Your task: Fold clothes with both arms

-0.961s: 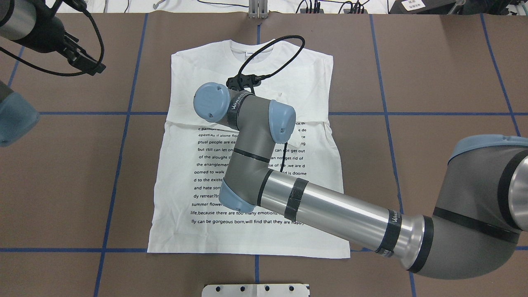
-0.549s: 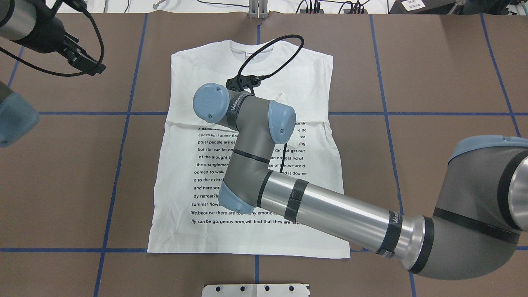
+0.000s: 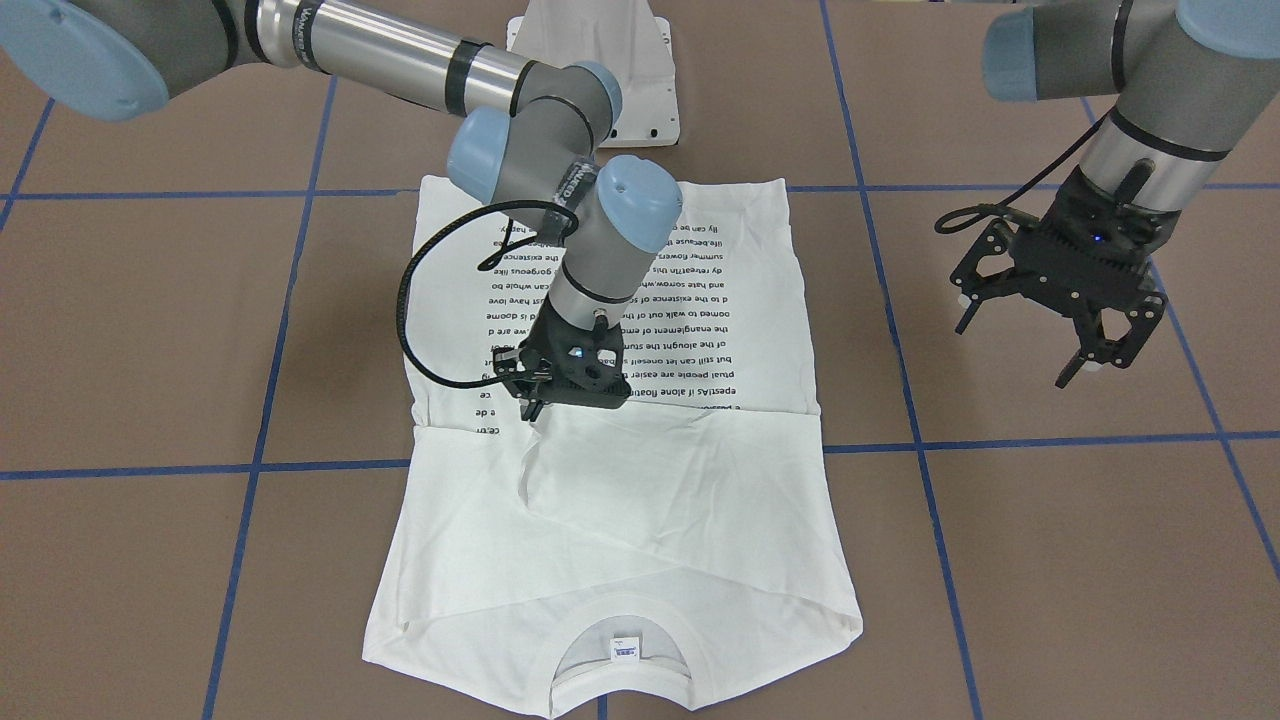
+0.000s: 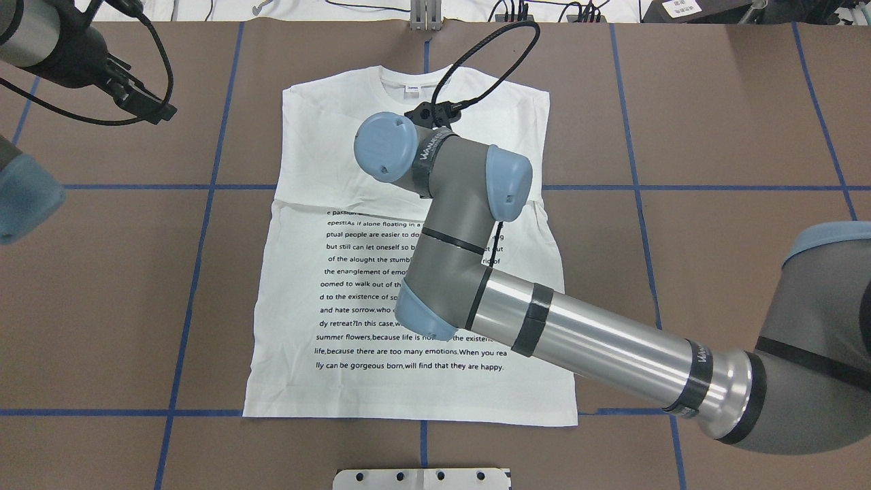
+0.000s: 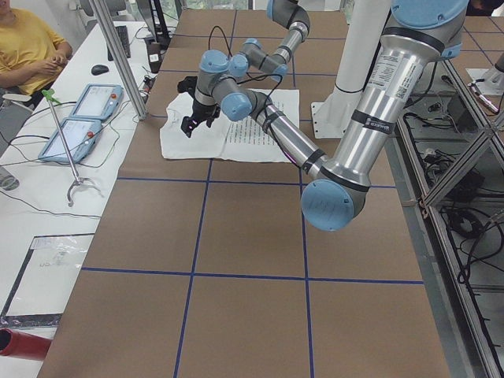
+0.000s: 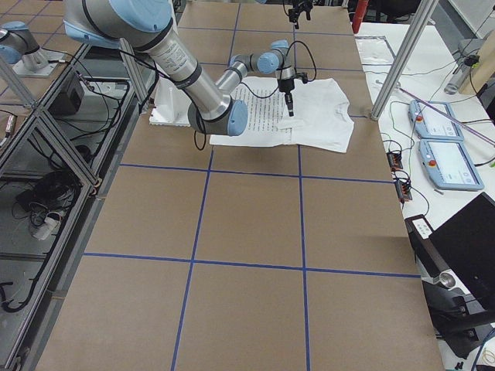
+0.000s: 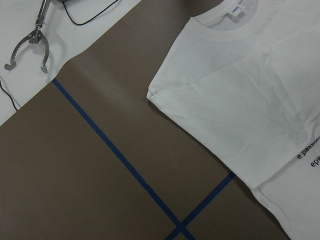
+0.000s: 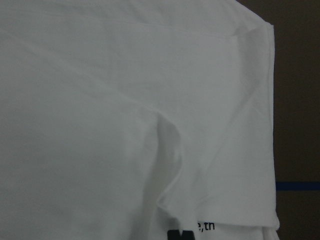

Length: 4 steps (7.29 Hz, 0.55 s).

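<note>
The brown bench (image 4: 714, 102) carries the white shirt (image 4: 326, 136) flat at its middle, print up, collar away from the robot. The sleeves look tucked in; folding the body seems left to do. The right arm (image 4: 578, 340) hovers over the chest, its right fingers (image 3: 532, 400) by a small pucker; most likely they pinch cloth. The left fingers (image 3: 1072, 368) hang wide and empty beside the shirt. One bench, two arms, one shirt, two finger pairs.
</note>
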### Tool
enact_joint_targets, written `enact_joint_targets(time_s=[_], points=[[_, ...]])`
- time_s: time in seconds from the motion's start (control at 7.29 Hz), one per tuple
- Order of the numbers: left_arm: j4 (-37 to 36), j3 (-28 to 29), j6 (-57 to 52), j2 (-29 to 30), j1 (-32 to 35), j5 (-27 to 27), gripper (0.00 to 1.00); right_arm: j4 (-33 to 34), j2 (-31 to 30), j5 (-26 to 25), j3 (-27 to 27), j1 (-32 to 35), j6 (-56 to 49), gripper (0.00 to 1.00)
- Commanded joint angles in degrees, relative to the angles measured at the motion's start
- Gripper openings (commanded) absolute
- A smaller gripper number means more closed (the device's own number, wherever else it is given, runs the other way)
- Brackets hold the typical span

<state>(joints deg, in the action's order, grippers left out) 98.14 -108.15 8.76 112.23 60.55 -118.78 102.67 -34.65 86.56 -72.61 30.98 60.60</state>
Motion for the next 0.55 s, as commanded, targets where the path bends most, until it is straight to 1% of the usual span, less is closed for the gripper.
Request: enact_joint_targets(time_s=[0.0,0.14,0.27,0.41], points=[[0.03,-0.57,1.52,0.0,-0.08,-0.66,1.0,0.25,-6.81,-0.08,-5.76,2.15,-4.42,0.0],[0.03,-0.74,1.61,0.0,-0.08,-0.67,1.0,0.16,-8.23,-0.08,-7.18,2.59,-5.92,0.0],[0.03,-1.18,1.61,-0.17,-0.08,-0.67,1.0,0.16,-9.03,-0.34,-7.28,2.77,-6.2,0.0],[0.03,-1.18,1.61,-0.17,-0.08,-0.75,1.0,-0.01,-9.21,-0.86,-7.19,2.77,-6.37,0.38]])
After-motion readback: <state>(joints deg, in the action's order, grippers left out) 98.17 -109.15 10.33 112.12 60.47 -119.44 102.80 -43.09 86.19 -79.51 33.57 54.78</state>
